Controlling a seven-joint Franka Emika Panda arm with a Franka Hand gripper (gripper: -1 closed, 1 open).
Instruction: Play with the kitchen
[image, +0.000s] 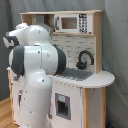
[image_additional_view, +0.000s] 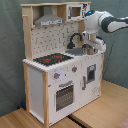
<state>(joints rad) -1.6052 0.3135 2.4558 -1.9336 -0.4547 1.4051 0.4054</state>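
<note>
The kitchen (image_additional_view: 60, 85) is a white and light-wood toy set. In the second exterior view I see its red-ringed stovetop (image_additional_view: 52, 59), oven door (image_additional_view: 64, 96), knobs (image_additional_view: 56, 76), range hood (image_additional_view: 49, 21), microwave (image_additional_view: 76, 11) and black faucet (image_additional_view: 75, 38). My gripper (image_additional_view: 89, 48) hangs over the sink (image_additional_view: 76, 51) at the counter's right end, just right of the faucet. In the first exterior view my white arm (image: 35, 65) covers the left half of the kitchen (image: 85, 95) and hides the gripper. The faucet (image: 84, 59), sink (image: 76, 75) and microwave (image: 68, 22) show there.
A grey curtain (image_additional_view: 10, 50) hangs behind the kitchen. It stands on a light wooden tabletop (image_additional_view: 100, 110). My arm (image_additional_view: 111, 22) reaches in from the second exterior view's right at the height of the microwave shelf.
</note>
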